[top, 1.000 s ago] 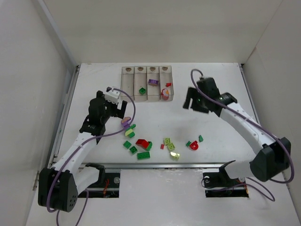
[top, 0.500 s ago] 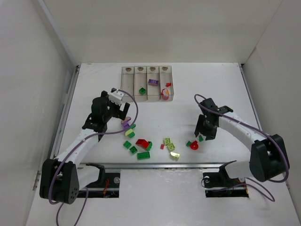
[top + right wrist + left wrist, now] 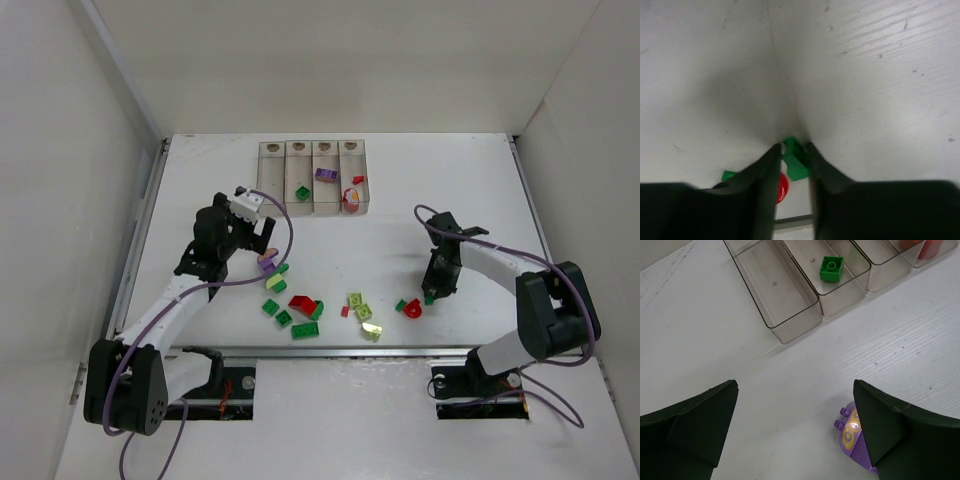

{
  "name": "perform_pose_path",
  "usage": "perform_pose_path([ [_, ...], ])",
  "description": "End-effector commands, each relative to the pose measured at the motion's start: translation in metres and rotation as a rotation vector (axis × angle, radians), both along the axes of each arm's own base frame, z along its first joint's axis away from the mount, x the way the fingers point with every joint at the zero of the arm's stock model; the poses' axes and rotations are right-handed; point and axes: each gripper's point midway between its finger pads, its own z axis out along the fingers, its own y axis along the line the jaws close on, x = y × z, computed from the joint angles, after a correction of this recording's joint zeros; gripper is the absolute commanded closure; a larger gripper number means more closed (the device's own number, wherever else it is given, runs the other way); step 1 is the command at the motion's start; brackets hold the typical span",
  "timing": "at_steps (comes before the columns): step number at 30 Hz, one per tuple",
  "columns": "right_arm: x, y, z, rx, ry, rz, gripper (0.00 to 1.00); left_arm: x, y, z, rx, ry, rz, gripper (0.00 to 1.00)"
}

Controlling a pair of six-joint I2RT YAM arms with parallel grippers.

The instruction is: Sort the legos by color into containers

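1. While the white table (image 3: 480, 190) carries everything, the biggest task item on it is the row of containers (image 3: 272, 178). They are four narrow clear boxes joined side by side near the far edge, left of centre.
2. Counting from the left, the second box holds a dark green brick (image 3: 301, 192), the third a purple brick (image 3: 325, 174), and the fourth some red pieces (image 3: 353, 192).
3. Over the left half of the surface, the left gripper (image 3: 262, 238) hangs with its fingers spread wide, grasping nothing. A lilac piece (image 3: 852, 432) with studs and a yellow mark lies on the table, partly hidden by one finger.
4. Toward the near right, the right gripper (image 3: 792, 149) is down at the surface, its fingers pressed against both sides of a small green brick (image 3: 796, 167).
5. Loose legos (image 3: 300, 305) in dark green, yellow-green and red lie scattered along the near edge around the middle. A rounded red piece (image 3: 412, 310) sits just beside the pinched brick.
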Motion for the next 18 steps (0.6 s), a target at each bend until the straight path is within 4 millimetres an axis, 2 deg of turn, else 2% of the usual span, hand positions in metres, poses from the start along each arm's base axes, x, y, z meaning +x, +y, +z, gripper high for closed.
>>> perform_pose_path([
  [1,0.009,0.003,-0.001,0.017,-0.043,0.005,0.72,0.0,0.001,0.012,-0.016,-0.043,0.013,0.0],
  [3,0.012,0.006,0.001,0.027,-0.049,0.016,0.88,0.0,0.001,0.012,-0.016,-0.043,0.013,0.0],
  [4,0.01,0.007,0.0,0.034,-0.037,0.027,1.0,0.0,0.001,0.012,-0.016,-0.043,0.013,0.0],
  [7,0.021,0.01,0.009,0.04,-0.065,0.036,1.0,0.0,0.001,0.012,-0.016,-0.043,0.013,0.0],
  [10,0.038,0.008,0.028,0.015,-0.122,0.05,1.0,0.0,0.001,0.012,-0.016,-0.043,0.013,0.0],
  [11,0.059,0.013,0.049,0.03,-0.195,0.064,1.0,0.0,0.001,0.012,-0.016,-0.043,0.013,0.0],
  [14,0.093,0.032,0.089,0.008,-0.316,0.132,1.0,-0.001,0.001,0.009,-0.016,-0.043,0.013,0.0],
  [15,0.123,0.047,0.12,0.015,-0.405,0.144,1.0,0.0,0.001,0.006,-0.014,-0.034,0.013,0.0],
  [17,0.159,0.071,0.15,-0.009,-0.517,0.208,1.0,0.001,0.004,0.006,-0.008,-0.036,0.032,0.0],
  [18,0.182,0.103,0.188,0.024,-0.627,0.258,1.0,0.001,0.005,0.006,-0.017,-0.032,0.045,0.0],
])
